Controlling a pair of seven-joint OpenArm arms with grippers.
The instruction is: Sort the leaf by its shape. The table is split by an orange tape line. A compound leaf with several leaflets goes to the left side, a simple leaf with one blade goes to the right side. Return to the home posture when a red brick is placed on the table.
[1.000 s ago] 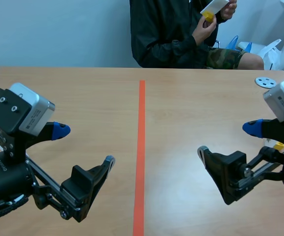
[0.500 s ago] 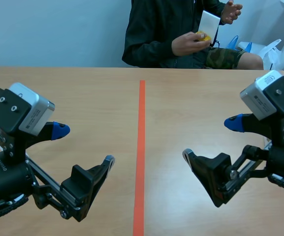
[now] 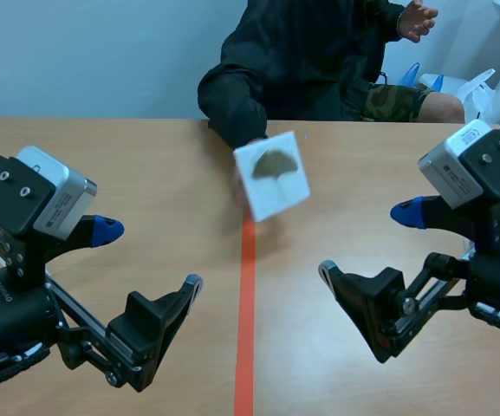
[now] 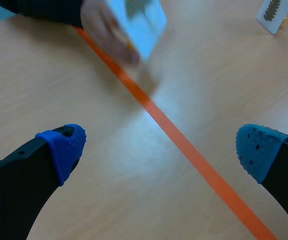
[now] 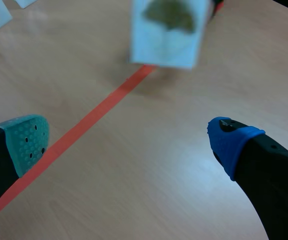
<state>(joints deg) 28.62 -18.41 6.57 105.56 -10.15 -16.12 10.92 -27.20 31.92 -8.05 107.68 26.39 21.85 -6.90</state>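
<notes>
- lettering on the left arm is too small to read.
- a white card shows one fan-shaped olive leaf. it is blurred and tilted over the far end of the orange tape line, pinched by a person's hand.
- half a second ago the card was up at the person's chest.
- the left gripper and right gripper sit either side of the line, fingers spread, holding nothing.
</notes>
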